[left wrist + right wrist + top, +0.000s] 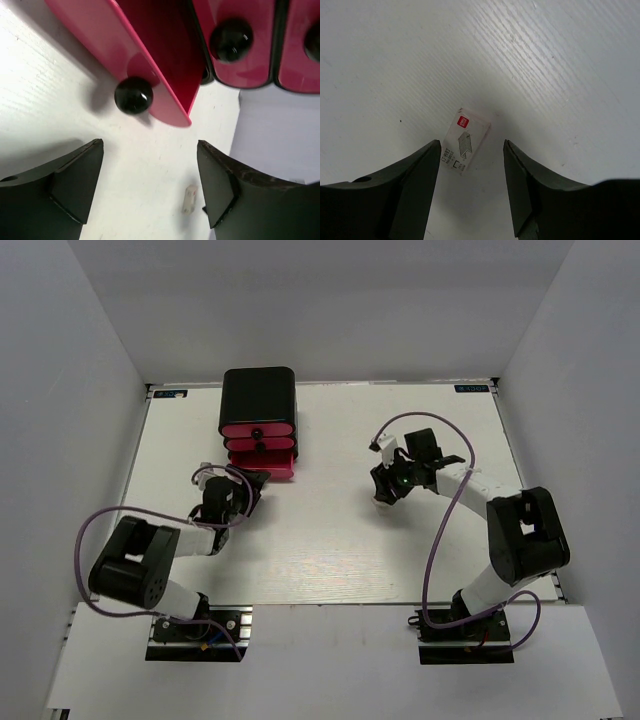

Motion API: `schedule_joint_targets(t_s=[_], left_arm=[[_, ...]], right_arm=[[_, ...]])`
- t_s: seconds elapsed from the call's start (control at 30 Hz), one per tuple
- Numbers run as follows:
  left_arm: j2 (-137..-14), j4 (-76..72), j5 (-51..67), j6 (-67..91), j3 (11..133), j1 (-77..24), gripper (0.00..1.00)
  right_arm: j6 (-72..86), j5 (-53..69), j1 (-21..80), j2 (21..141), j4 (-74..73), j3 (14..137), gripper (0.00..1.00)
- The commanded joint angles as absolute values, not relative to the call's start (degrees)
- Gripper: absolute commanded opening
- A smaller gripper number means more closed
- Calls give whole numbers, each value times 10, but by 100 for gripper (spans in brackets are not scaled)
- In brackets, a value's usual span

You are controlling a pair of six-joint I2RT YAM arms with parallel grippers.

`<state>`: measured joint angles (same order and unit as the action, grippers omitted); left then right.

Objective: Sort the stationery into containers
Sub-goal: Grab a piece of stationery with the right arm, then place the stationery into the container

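Table [330,550], near part: bare of markers and pens in every view.

Right gripper [472,150], near right of centre: open, pointing down at the table, holding nothing.

White block [466,140]: lies flat on the table between those open fingers, its near-left corner just beside or touching the left finger; cannot tell which. Not yet lifted, not yet sorted.

Left gripper [150,145], near left of centre: open, nothing between the fingers, aimed at the bottom drawer's knob [133,95] and apart from it.

Small pale piece [190,198]: the same white block, seen from afar past the left gripper's right finger.

Bottom drawer [95,30], further back: pulled out, ready to take an item; inside mostly hidden, no contents visible.

Two upper drawers [240,430]: shut, contents hidden.

Black box [258,390], farthest back: houses all three drawers.

Progress, as a judgement: probably near the end, with other stationery presumably stowed. Left to do: pick up the white block, drop it into a drawer, close the bottom drawer.
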<state>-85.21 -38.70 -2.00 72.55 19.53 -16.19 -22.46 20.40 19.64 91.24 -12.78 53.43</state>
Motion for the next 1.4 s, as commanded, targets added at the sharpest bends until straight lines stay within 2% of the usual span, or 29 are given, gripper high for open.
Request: schedule_joint_targets(t_s=[0.0,0.2,0.3,0.37,0.53,0.63,0.67,0.73,0.77,0.83,1.0,1.1,1.37], left_arm=[[-788,-295,-5,643,187,-157,86],[-704,-227,-18,609,143,-157,87],[-642,-190,-33,603,119,-163,87],[-585,-169,-43,603,102,-163,87],[-471,-77,-61,598,73,-163,87],[-414,-44,-68,598,67,-163,87],[-404,-36,-73,598,62,-163,88],[-392,-25,-73,598,62,-163,88],[-386,-19,-73,598,62,-163,88],[-386,-18,-73,603,56,-163,88],[-369,-18,-62,608,44,-163,88],[-363,-13,-62,615,39,-163,88],[-330,10,-62,615,39,-163,88]], right_arm=[[-200,173,201,927,-159,528,59],[-189,168,214,950,-170,534,59],[-185,149,224,962,-175,538,59],[-182,142,230,965,-171,535,64],[-184,118,252,973,-163,525,64],[-187,120,261,973,-159,519,53],[-195,136,261,972,-160,519,38],[-206,148,263,969,-167,527,21],[-221,175,264,968,-171,531,8],[-251,200,263,959,-184,551,0],[-373,342,274,947,-204,619,0],[-389,374,291,975,-193,717,0],[-388,361,354,1106,-163,903,0]])
